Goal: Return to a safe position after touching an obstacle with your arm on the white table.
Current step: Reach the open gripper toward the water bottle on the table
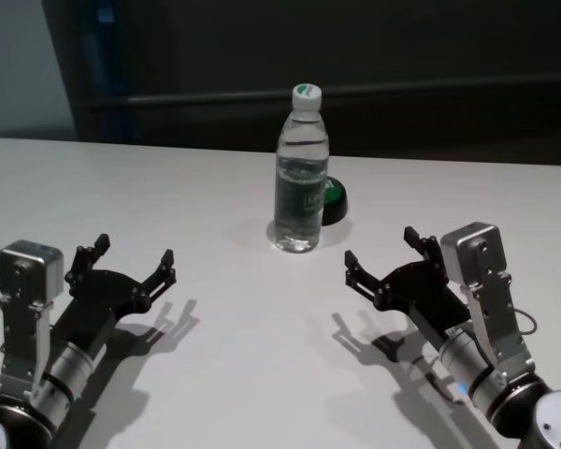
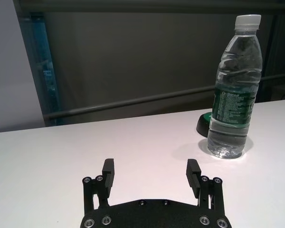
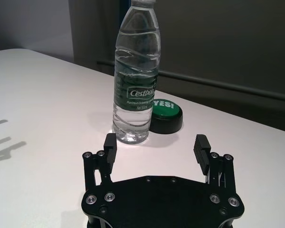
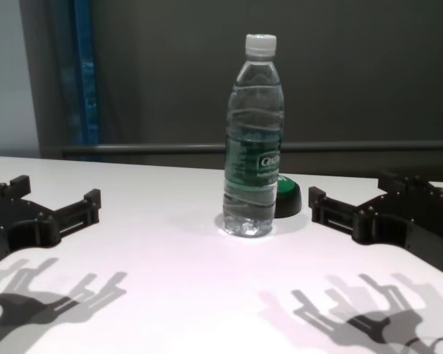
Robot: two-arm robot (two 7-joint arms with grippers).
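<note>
The obstacle (image 1: 299, 178), a clear water bottle with a white cap and green label, stands upright at the middle of the white table (image 1: 243, 327). It also shows in the left wrist view (image 2: 232, 104), the right wrist view (image 3: 135, 85) and the chest view (image 4: 253, 140). My left gripper (image 1: 134, 251) hovers low over the table, left of the bottle and nearer to me, open and empty (image 2: 150, 166). My right gripper (image 1: 381, 246) mirrors it on the right, open and empty (image 3: 156, 140). Neither arm touches the bottle.
A low green button (image 1: 334, 198) on a black base sits just behind and right of the bottle, close against it (image 3: 165, 111). A dark wall with a horizontal rail (image 4: 133, 150) runs behind the table's far edge.
</note>
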